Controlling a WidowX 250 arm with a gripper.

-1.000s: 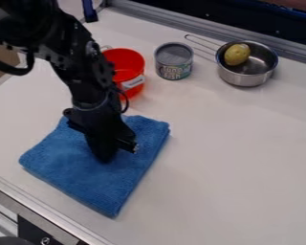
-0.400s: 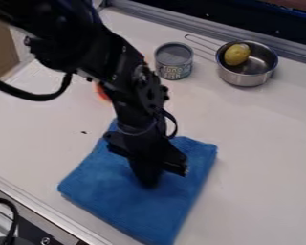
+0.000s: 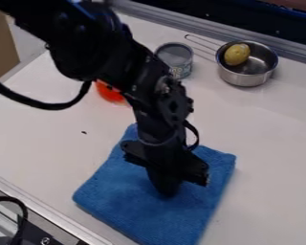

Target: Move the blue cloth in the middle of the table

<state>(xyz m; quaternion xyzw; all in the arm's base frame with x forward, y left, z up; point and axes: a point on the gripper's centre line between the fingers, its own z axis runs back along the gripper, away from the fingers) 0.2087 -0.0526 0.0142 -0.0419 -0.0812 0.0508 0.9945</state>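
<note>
Taking the pot [image 3: 244, 79] as the landmark, the cloth [image 3: 133, 208] is found well apart from it, on the near side and to the left in the view. The cloth is blue, spread flat on the worktop [image 3: 274, 139] and set at a slant. Its right corner is the part turned most toward the pot's side of the worktop, and its nearest corner is cut off by the lower edge of the view.

The tool [image 3: 166, 190] is located on the same near-left side of the pot, pointed down over the middle of the cloth, with its lower end seen against the blue fabric. Whether the tool is spread, pressed together or pinching the cloth cannot be told. The black arm [image 3: 136, 72] is extended from the upper left of the view, to the left of the pot, and part of the cloth is covered by the arm and tool.

The pot is made of bright metal and is stood upright. A yellow potato [image 3: 236, 54] is held inside it. Its wire handle [image 3: 203, 42] is directed away from it to the upper left. A can [image 3: 176, 53] is placed to the left of the pot, near it but apart, and is partly hidden by the arm. A red container [image 3: 109, 93], mostly hidden, is noted farther left of the pot, beyond the can. A small dark speck [image 3: 84, 132] is marked on the worktop, well to the near left of the pot.
</note>
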